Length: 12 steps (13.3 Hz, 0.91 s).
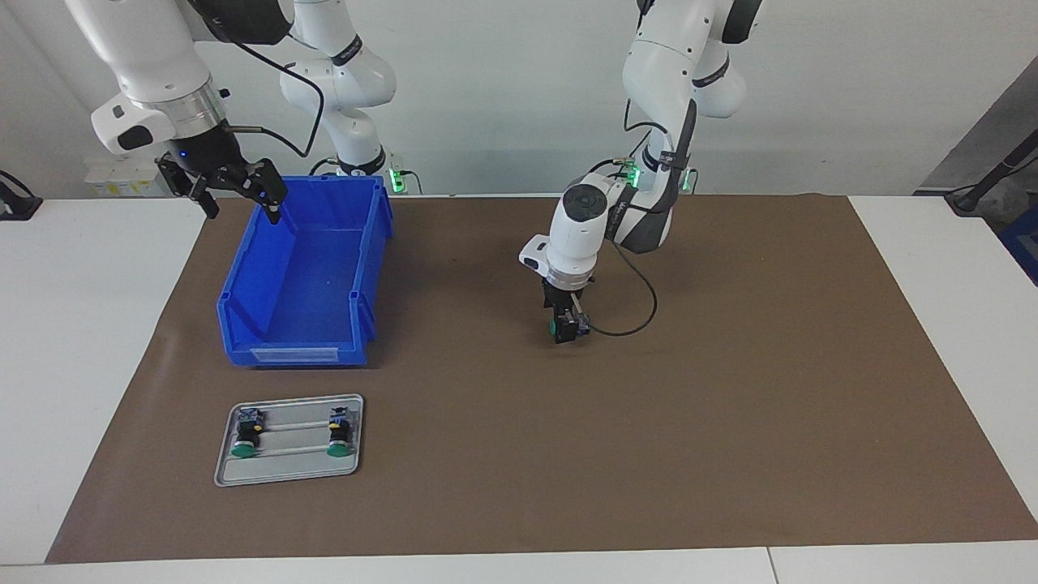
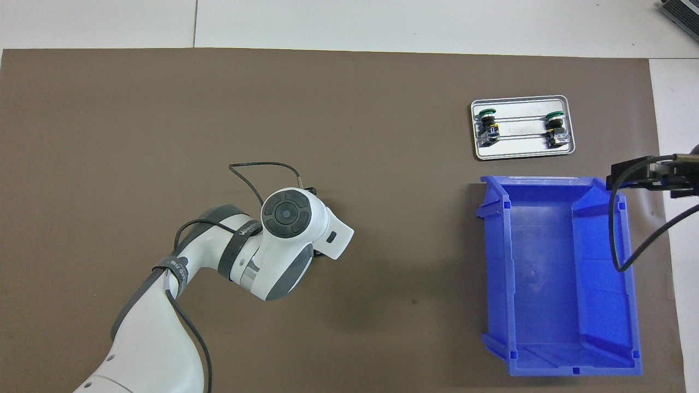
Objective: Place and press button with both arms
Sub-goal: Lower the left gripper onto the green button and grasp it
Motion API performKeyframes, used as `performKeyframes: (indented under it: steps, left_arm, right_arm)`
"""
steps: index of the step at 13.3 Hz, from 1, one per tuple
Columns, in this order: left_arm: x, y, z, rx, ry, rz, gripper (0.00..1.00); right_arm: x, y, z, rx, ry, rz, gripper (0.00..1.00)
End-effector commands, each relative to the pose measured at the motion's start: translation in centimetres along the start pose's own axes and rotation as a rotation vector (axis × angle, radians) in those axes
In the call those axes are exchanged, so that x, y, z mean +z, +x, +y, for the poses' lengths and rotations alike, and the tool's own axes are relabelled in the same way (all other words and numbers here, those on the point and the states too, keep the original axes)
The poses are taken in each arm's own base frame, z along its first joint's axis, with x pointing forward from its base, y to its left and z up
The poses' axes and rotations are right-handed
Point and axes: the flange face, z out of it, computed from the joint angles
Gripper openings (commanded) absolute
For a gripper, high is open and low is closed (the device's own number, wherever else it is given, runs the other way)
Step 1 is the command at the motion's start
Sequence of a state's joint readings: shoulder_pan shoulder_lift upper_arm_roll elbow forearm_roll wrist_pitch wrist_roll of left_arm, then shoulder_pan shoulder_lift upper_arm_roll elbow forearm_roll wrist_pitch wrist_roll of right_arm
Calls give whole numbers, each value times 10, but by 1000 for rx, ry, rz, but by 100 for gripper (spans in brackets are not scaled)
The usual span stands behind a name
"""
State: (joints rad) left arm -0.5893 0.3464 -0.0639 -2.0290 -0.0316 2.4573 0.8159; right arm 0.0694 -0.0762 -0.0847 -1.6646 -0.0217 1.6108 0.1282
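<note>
Brown matting point(image 1: 730, 454) covers the white table, where the left gripper point(image 1: 565, 327) stands low over the mat's middle pinching a green-capped button point(image 1: 553, 327), while the right gripper point(image 1: 235, 188) waits with fingers spread above the blue bin's point(image 1: 300, 324) rim, two more buttons point(image 1: 246, 434) lying on the metal tray point(image 1: 284, 470).

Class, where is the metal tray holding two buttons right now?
The metal tray lies on the brown mat, farther from the robots than the blue bin, toward the right arm's end.

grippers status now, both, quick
left gripper: down at the mat, closed on a green button.
right gripper: open, empty, over the blue bin.
</note>
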Motion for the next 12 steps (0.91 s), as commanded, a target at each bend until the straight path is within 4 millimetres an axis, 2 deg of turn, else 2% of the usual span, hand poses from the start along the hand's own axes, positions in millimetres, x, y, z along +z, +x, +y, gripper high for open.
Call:
performKeyframes:
  steps: [1,5,12]
  left_arm:
    - [1,-3,4,23,20,2,87]
    - [1,-4,3,23,23,4,59]
    - [0,-9,-2,13,25,4,40]
  right_arm:
    - [-1,-7,5,-8,22,-8,100]
    - [-2,-8,5,-9,22,-8,100]
    - [-1,-8,8,-3,20,-11,100]
